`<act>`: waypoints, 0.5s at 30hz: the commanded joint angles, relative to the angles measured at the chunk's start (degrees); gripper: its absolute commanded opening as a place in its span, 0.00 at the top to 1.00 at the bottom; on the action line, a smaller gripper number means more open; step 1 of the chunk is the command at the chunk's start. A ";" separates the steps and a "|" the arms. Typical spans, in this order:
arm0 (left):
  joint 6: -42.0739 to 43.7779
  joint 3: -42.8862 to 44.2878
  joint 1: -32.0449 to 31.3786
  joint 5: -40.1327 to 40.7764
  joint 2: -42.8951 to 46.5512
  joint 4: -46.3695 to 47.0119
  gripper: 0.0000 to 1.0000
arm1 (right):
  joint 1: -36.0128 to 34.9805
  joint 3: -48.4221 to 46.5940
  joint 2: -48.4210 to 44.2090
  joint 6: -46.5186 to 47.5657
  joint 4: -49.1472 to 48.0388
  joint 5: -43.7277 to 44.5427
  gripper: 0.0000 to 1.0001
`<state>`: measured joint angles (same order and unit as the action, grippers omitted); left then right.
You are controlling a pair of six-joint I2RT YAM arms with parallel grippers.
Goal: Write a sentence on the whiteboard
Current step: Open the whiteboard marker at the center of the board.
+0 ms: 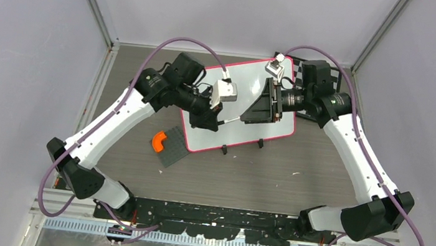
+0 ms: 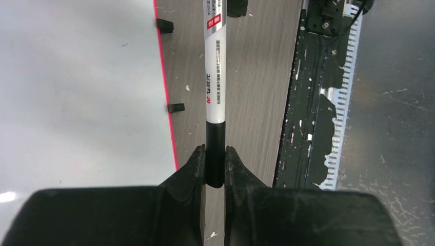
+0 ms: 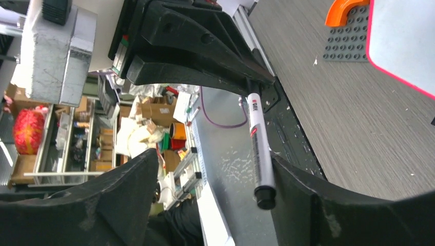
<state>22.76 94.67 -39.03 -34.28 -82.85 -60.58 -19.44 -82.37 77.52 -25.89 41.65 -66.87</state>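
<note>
Top external: the whiteboard (image 1: 245,136) lies on the table (image 1: 296,183), long axis left to right, right end turned slightly away; both arms cover much of it.

Left wrist: the left gripper (image 2: 215,154) is clamped on the black end of the marker (image 2: 214,66). The barrel runs along the board's rim, far end cut off.

Right wrist: the right gripper (image 3: 213,164) is spread wide, grasping nothing. Only a whiteboard corner shows.

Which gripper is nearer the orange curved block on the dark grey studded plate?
Left. The left gripper, shut on the white marker pen, hangs over the left part of the red-rimmed whiteboard, close to the orange block; the open right gripper is farther right, over its middle.
</note>
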 commanded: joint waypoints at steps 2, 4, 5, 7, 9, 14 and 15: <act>3.37 3.80 -2.22 -4.15 -1.00 -3.80 1.00 | -2.36 0.44 -2.06 3.58 2.98 -0.70 0.27; 3.58 4.20 -2.97 -4.55 -1.64 -4.54 1.00 | -2.75 0.41 -1.92 4.89 4.28 0.03 0.33; 3.30 4.39 -3.13 -4.50 -1.88 -4.59 1.00 | -2.95 0.37 -1.85 5.44 4.73 0.70 0.35; 2.71 4.97 -3.16 -4.60 -2.34 -4.50 1.00 | -3.42 -0.13 -1.55 7.35 6.62 1.87 0.37; 2.61 5.60 -3.25 -4.95 -2.71 -4.55 1.00 | -4.18 -1.90 -0.97 10.46 10.19 4.45 0.40; 2.25 7.09 -3.51 -5.10 -3.80 -5.05 1.00 | -5.40 -3.77 0.16 13.31 12.92 7.18 0.44; 2.27 7.10 -3.58 -5.16 -3.94 -5.10 1.00 | -5.49 -3.72 0.30 13.36 12.93 7.26 0.45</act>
<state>24.56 99.07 -42.22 -37.54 -86.56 -64.75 -24.18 -83.37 77.41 -15.79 52.36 -61.69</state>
